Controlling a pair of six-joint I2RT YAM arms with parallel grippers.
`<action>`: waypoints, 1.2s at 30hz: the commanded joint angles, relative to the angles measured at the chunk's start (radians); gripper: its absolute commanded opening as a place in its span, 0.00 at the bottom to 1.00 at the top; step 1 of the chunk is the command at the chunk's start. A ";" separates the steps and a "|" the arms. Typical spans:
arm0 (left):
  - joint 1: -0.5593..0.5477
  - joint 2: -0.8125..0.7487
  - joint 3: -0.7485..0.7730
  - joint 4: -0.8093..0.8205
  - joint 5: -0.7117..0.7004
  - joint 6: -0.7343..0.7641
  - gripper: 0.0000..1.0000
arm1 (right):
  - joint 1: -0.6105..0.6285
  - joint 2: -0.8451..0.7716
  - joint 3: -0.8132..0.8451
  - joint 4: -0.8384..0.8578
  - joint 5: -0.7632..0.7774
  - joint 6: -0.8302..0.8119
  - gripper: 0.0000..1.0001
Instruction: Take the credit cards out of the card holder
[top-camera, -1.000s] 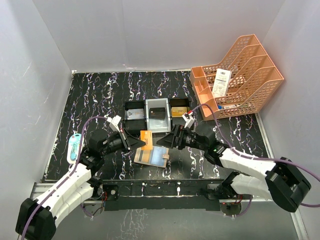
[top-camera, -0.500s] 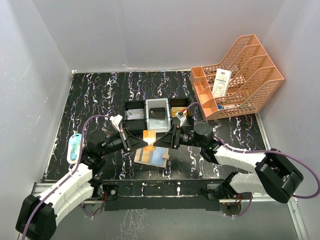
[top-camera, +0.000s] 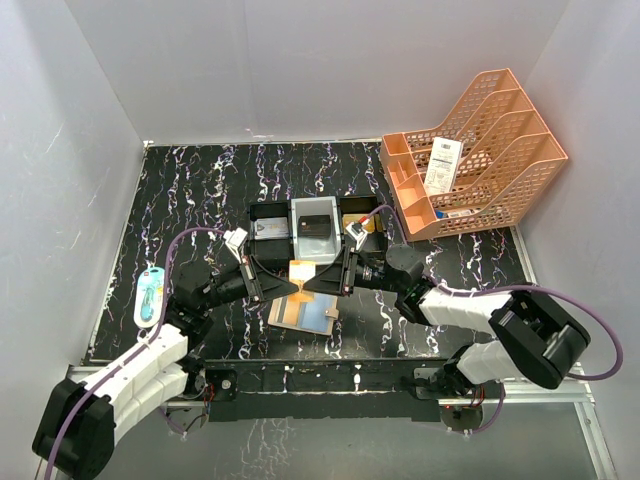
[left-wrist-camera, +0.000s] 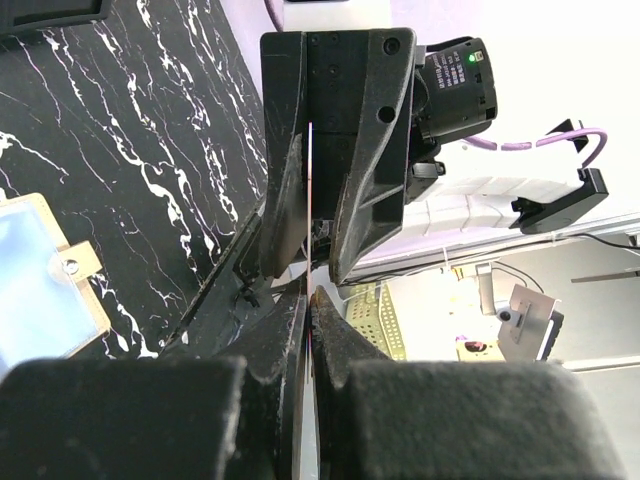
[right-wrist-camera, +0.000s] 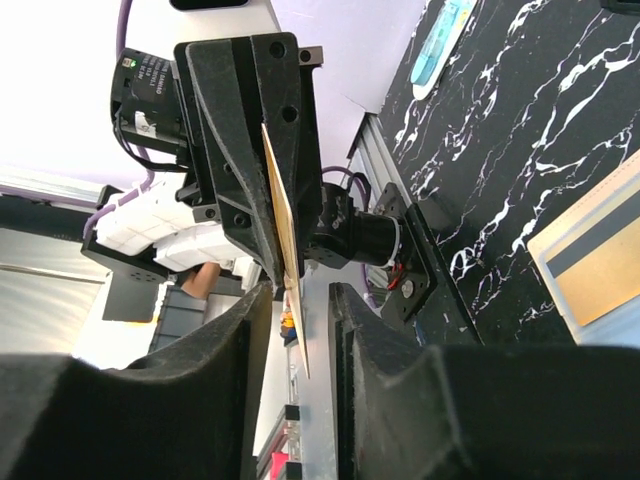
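Gold plastic, seen edge-on from both wrist views: one gold card is held upright in the air between the two arms. It is above the card holder, which lies open and flat on the desk just in front of the three-compartment tray. Left end effector is clamped down on one edge of the card, with no gap showing at the pads. Right end effector is parted, one finger either side of the card's free edge; contact cannot be confirmed. Assessment: the card is presented vertically and clear of the desk so that the opposite arm can take it. This looks like a handover, probably for delivery to the tray, where a black card already lies. Both arms reach inward and low from their bases, forearms converging, wrists turned so the finger pairs face each other nearly tip to tip.
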 joint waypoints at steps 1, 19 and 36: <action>0.003 0.026 -0.015 0.088 0.042 -0.016 0.00 | -0.001 0.024 0.042 0.144 -0.016 0.052 0.25; 0.003 0.021 -0.024 0.108 0.044 -0.021 0.00 | 0.000 0.124 0.065 0.324 -0.058 0.163 0.04; 0.003 0.021 -0.053 0.158 0.055 -0.050 0.00 | 0.000 0.113 0.054 0.303 -0.029 0.153 0.13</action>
